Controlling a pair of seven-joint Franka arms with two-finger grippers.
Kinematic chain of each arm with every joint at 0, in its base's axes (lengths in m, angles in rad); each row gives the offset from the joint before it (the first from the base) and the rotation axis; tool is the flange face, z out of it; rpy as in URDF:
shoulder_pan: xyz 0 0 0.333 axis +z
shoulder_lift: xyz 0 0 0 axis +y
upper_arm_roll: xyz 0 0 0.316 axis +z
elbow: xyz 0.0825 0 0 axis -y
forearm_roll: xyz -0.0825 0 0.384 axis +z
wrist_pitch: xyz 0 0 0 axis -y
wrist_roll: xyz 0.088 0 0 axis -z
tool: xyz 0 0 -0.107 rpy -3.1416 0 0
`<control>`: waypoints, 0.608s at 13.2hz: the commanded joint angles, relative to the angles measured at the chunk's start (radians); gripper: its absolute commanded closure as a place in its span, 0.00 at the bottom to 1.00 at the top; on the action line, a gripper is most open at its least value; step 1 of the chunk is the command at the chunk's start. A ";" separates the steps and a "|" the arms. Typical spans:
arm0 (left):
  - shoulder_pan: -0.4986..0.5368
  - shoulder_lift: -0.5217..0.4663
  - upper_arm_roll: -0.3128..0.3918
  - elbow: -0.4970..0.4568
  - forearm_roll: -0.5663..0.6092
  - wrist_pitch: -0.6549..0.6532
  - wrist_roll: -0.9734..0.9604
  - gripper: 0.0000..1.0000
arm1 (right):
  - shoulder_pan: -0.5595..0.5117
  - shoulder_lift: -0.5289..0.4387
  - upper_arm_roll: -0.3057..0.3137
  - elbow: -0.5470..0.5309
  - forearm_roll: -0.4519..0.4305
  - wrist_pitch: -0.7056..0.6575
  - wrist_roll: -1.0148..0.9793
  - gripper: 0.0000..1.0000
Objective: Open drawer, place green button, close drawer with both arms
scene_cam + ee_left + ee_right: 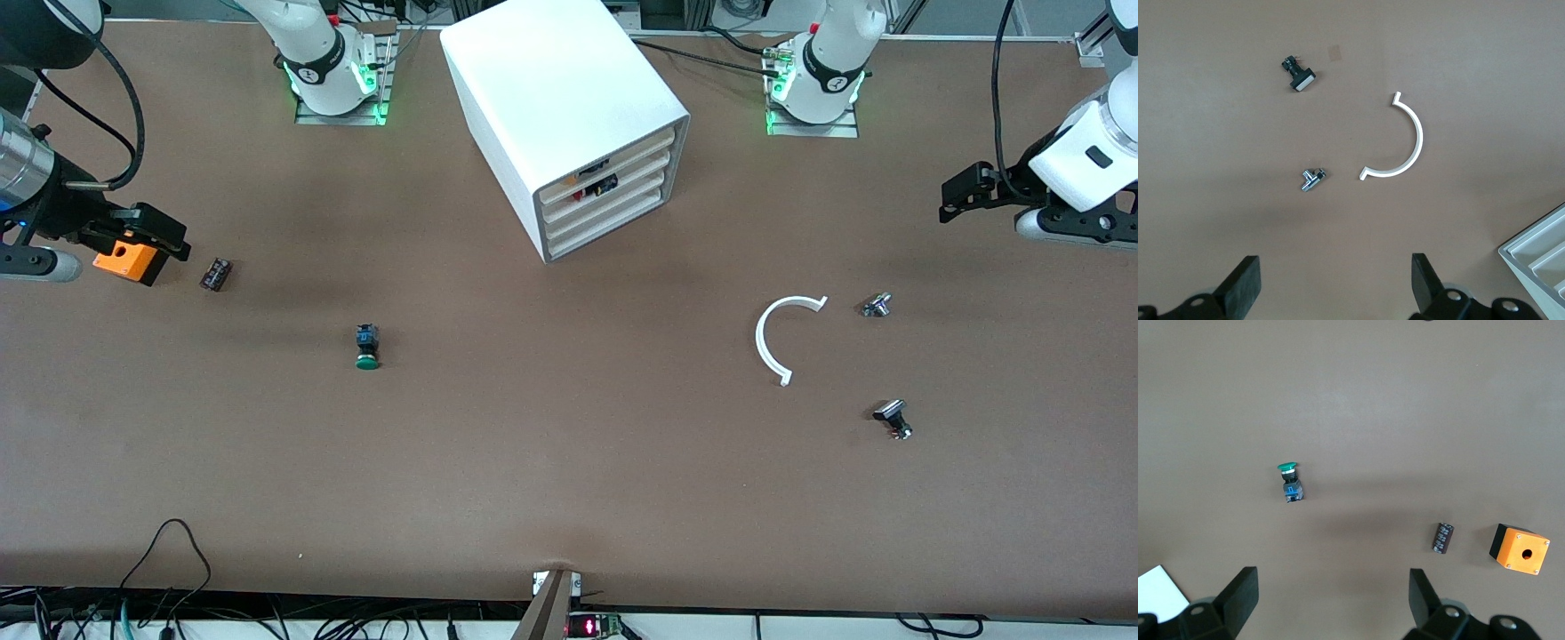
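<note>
No step had begun. The drawer (605, 206) sat closed. The button (367, 347) lay on the counter (569, 480), toward the right arm's end. Left end effector (965, 191) and right end effector (1331, 593) hung released. Opening presumably came next.

The button (367, 347) is small, with a round green cap and a boxy black and blue body. It lies on its side on the brown counter (569, 462), cap toward the front camera, near the right arm's end. The drawer (607, 206) is a flat white tray, third from the top in a big white cabinet (551, 98). It is shut. The cabinet sits between the two arm bases.
</note>
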 commanded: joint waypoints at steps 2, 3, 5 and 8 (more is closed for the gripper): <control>-0.005 0.027 -0.002 0.045 0.009 -0.027 -0.014 0.01 | -0.010 -0.017 0.005 -0.009 0.009 0.003 -0.028 0.00; -0.006 0.027 -0.002 0.045 0.009 -0.027 -0.014 0.01 | -0.010 -0.017 0.005 -0.009 0.009 0.000 -0.033 0.00; -0.006 0.027 -0.004 0.045 0.009 -0.027 -0.015 0.01 | -0.010 -0.015 0.005 -0.009 0.011 0.000 -0.033 0.00; -0.006 0.027 -0.004 0.045 0.008 -0.027 -0.015 0.01 | -0.010 -0.018 0.007 -0.012 0.012 -0.014 -0.032 0.00</control>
